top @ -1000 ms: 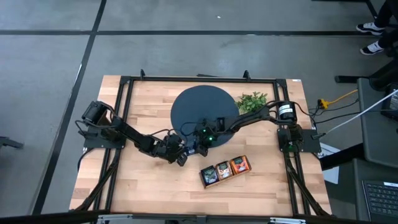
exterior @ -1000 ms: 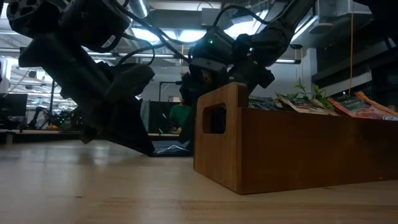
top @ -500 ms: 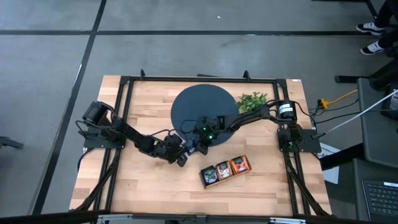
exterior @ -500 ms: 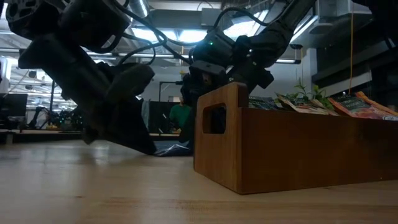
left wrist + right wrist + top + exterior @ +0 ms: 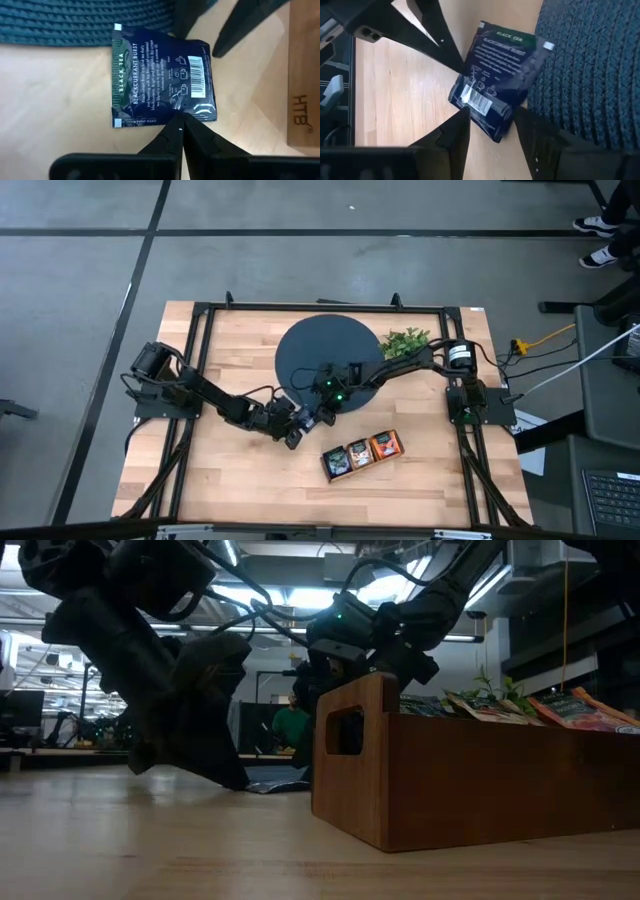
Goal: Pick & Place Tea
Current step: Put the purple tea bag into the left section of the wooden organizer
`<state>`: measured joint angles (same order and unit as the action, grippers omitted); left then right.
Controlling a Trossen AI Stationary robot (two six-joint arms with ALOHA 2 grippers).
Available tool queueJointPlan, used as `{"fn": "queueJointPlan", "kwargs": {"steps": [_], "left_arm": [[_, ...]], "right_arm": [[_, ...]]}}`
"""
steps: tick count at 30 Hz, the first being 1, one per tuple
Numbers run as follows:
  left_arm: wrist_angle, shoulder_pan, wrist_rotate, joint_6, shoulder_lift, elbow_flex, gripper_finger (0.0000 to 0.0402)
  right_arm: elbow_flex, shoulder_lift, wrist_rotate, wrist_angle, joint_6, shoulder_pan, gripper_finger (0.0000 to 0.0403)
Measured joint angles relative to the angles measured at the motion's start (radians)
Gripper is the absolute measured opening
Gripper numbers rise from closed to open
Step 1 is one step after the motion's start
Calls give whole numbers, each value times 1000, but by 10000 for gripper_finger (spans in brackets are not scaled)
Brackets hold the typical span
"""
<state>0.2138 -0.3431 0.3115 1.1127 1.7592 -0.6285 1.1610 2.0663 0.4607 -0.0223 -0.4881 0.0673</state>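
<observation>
A dark navy tea sachet (image 5: 160, 77) (image 5: 495, 80) is held in my left gripper just over the wood, its far edge at the rim of the dark round mat (image 5: 325, 350). My left gripper (image 5: 182, 116) (image 5: 293, 435) is shut, with its tips at the sachet's near edge. My right gripper (image 5: 492, 132) (image 5: 325, 415) is open and low over the table, a finger standing on either side of the sachet's barcode corner. I cannot tell whether it touches. More sachets stand in the wooden tray (image 5: 362, 452). My left gripper has its shut fingertips (image 5: 462, 67) pinching the sachet's long edge (image 5: 175, 114), near the barcode end. The fingers slant down from the table's left side and are closed on that edge. The sachet is held low over the table, beside the mat's rim.
The wooden three-compartment tray (image 5: 480, 770) stands close to the right of both grippers, and its end wall (image 5: 302, 100) is beside the sachet. A green plant (image 5: 405, 342) sits at the mat's far right. Bare wood lies to the near left. A person shows far behind (image 5: 290, 725).
My left gripper has edged slightly toward the table's near side, holding the sachet. My right gripper has shifted slightly toward the table's far edge, over the mat's rim. The sachet has moved and turned slightly with my left gripper.
</observation>
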Motion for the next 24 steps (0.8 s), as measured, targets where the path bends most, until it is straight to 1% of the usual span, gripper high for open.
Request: {"fn": "queueJointPlan", "kwargs": {"steps": [12, 16, 20, 24], "left_arm": [[5, -37, 3, 52, 0, 1, 6], [38, -35, 52, 15, 4, 7, 3], [82, -14, 55, -30, 5, 8, 4], [98, -4, 74, -42, 6, 7, 6]], "right_arm": [[1, -1, 8, 9, -3, 0, 162], [1, -1, 12, 8, -4, 0, 162], [0, -1, 36, 10, -5, 0, 162], [0, -1, 36, 10, -6, 0, 162]]}}
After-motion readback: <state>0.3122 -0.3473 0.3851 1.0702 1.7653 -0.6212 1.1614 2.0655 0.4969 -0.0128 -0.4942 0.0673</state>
